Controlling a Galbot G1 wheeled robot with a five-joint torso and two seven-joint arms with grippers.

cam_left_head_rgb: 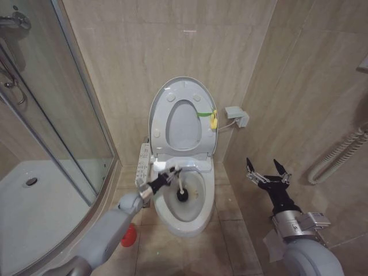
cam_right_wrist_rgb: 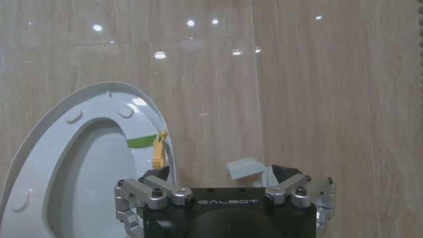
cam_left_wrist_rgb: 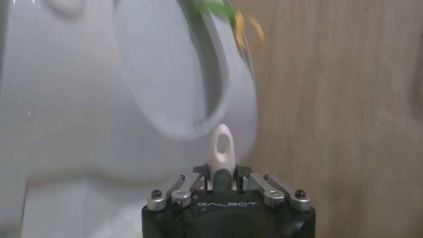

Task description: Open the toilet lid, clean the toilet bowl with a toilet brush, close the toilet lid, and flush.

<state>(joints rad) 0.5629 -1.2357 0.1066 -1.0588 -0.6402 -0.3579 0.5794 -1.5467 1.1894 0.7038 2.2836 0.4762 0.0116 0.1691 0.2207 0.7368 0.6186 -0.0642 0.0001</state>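
Scrubbing under way, lid up

Scrubbing is the step in hand, as we judge it. We take the toilet bowl (cam_left_head_rgb: 190, 215) as our landmark. The toilet lid (cam_left_head_rgb: 183, 86) stands raised against the wall behind the bowl. Our left gripper (cam_left_head_rgb: 170, 175) hovers at the bowl's left rim, pinching the handle of the toilet brush (cam_left_head_rgb: 180, 185); the black bristle head sits down inside the bowl, near the brownish stains. In the left wrist view the handle's looped end (cam_left_wrist_rgb: 221, 148) pokes up between the fingers. Our right gripper (cam_left_head_rgb: 268, 170) waits well to the right of the bowl, fingers spread and holding nothing. Next, we reckon, the bristles must sweep the stained wall while the grip stays firm on the thin handle
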